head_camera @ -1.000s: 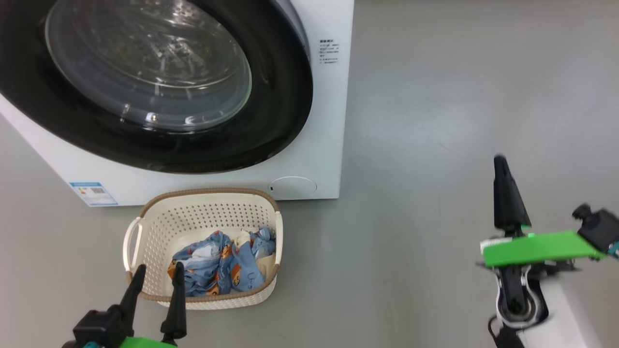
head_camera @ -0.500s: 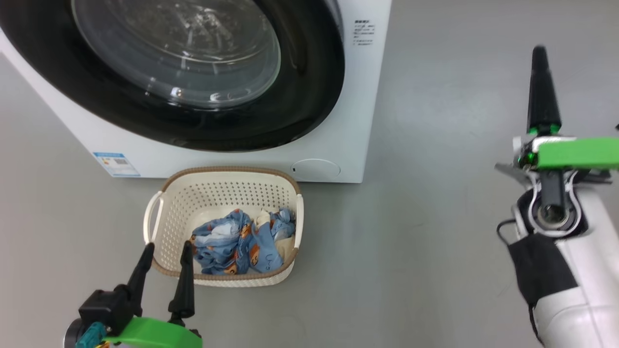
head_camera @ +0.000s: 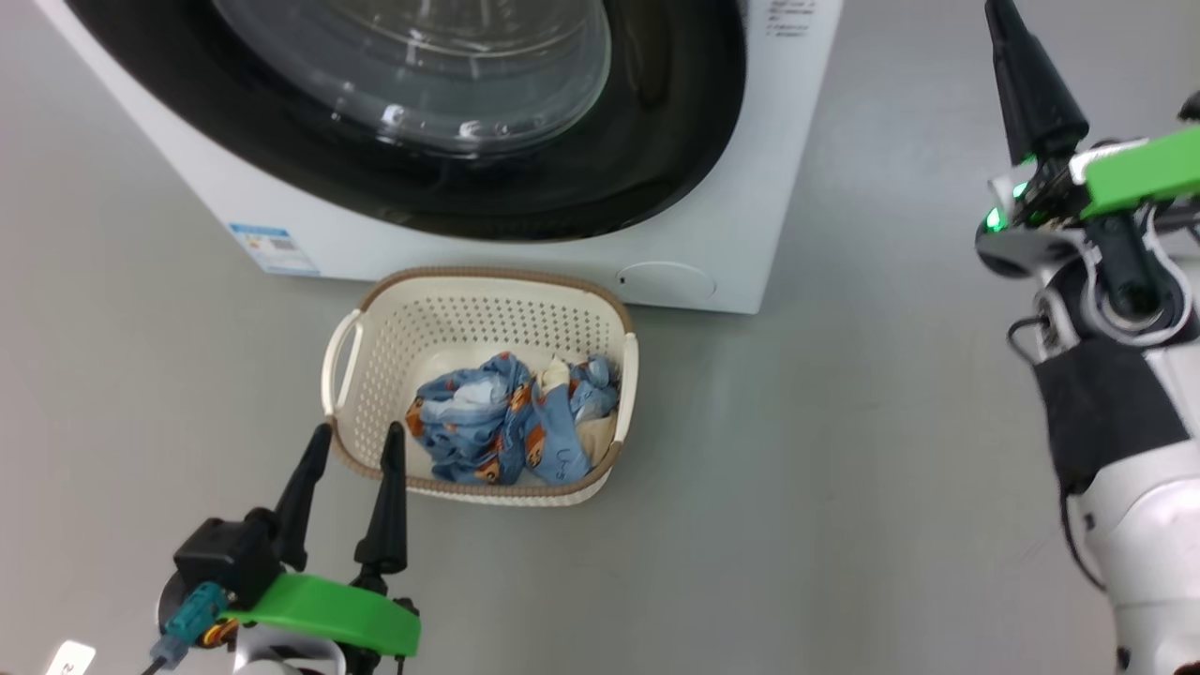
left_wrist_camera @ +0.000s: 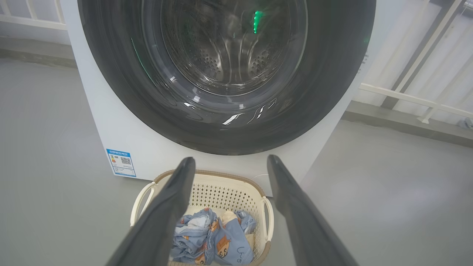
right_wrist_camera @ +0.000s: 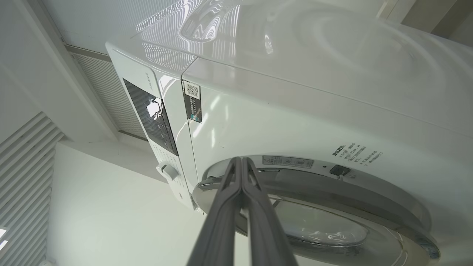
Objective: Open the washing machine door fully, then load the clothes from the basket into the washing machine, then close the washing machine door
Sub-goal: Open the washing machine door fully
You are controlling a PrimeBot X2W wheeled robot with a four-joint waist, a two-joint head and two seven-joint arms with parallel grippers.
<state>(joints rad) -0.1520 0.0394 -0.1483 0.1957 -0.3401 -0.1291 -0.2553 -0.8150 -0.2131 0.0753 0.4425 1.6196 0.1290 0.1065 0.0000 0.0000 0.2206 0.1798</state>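
Approach underway: right hand (head_camera: 1001,23), pressed together, has lifted toward washing machine door (head_camera: 656,141) on its left, not yet swung wide; left hand (head_camera: 358,433) spread, basket (head_camera: 487,281) of clothes (head_camera: 511,431) just ahead.

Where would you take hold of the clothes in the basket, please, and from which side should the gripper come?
Pinch the raised, bunched folds at the middle of the clothes, coming straight down from above. The walls of the basket ring the heap, so a sideways approach is probably blocked; the open left gripper is nearest.
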